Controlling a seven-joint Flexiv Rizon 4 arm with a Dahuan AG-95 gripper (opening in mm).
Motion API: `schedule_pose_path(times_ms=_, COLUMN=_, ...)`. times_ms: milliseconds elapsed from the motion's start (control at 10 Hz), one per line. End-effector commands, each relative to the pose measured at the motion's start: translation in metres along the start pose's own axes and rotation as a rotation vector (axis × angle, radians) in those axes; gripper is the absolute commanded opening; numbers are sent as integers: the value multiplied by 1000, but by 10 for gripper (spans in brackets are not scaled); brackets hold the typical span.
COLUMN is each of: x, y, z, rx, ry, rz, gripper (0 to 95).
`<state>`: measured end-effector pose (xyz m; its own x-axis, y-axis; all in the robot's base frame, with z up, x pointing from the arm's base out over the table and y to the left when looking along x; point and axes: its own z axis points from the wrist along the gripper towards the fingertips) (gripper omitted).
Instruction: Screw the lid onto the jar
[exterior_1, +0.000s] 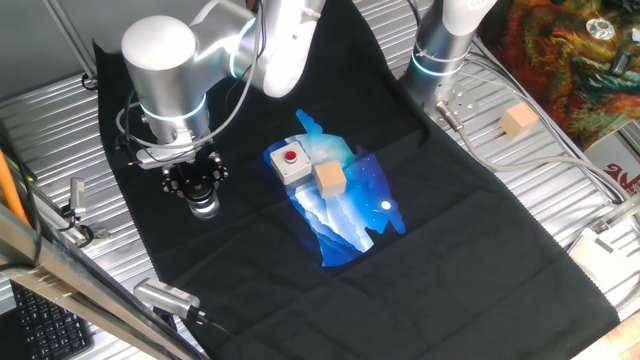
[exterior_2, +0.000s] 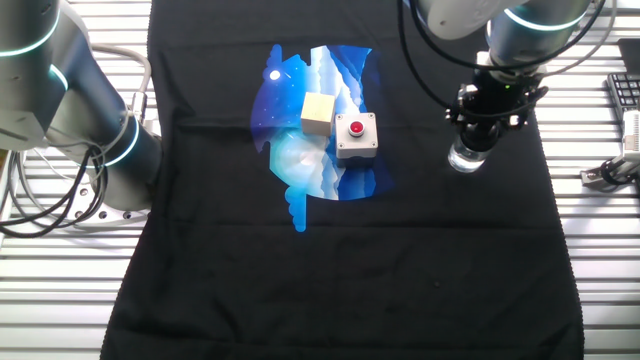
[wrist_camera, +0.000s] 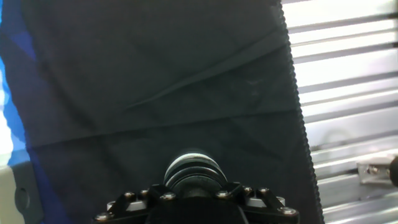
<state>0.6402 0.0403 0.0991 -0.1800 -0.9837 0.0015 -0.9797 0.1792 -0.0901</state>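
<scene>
Black cloth: jaws on lid.

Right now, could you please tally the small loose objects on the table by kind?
Tan wooden cubes: 2
Grey box with a red button: 1
Small clear glass jar: 1
Small black round lid: 1
Total: 5
</scene>
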Motion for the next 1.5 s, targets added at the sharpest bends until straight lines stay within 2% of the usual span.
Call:
schedule_pose_path(times_ms=100, x=0, y=0, z=0, rx=0, ry=-3, rz=34, gripper=0)
schedule_pose_path(times_ms=1500, x=0, y=-1, z=0, rx=-16, ry=-3, rz=264, gripper=0)
